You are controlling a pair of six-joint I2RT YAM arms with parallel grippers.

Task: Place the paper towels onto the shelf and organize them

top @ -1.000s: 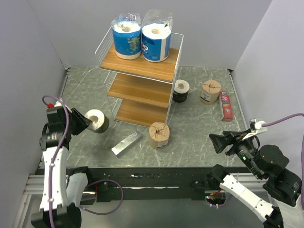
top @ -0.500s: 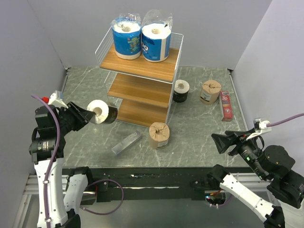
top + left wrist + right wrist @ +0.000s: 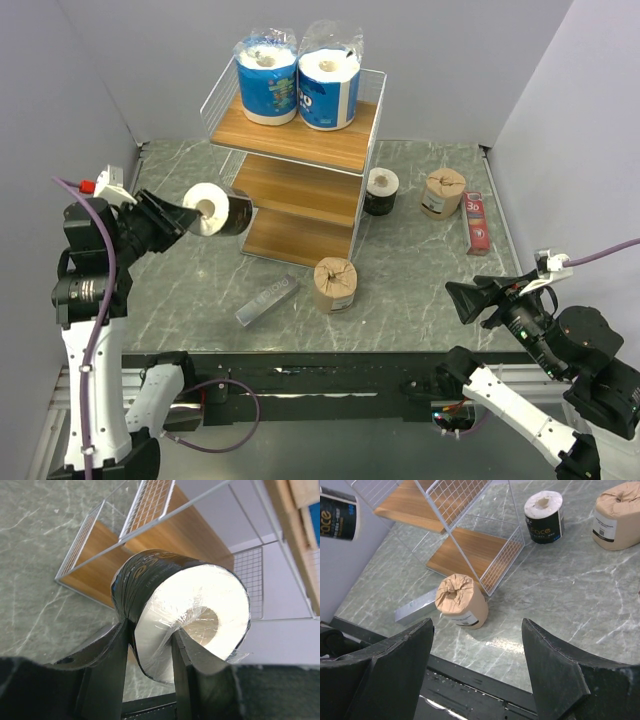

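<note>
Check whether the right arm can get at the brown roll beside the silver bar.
Probably yes: the right end effector is open and empty, bare table lies between it and the brown roll; the shelf stands behind it.

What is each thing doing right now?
Left gripper: shut on held black roll.
Held black roll: on its side, in the air by the shelf.
Right gripper: open, empty.
Blue rolls: upright on top board.
Other black roll: upright on table.
Brown rolls: upright on table.
Silver bar: lying flat.
Red box: lying flat.
Shelf: standing upright.
</note>
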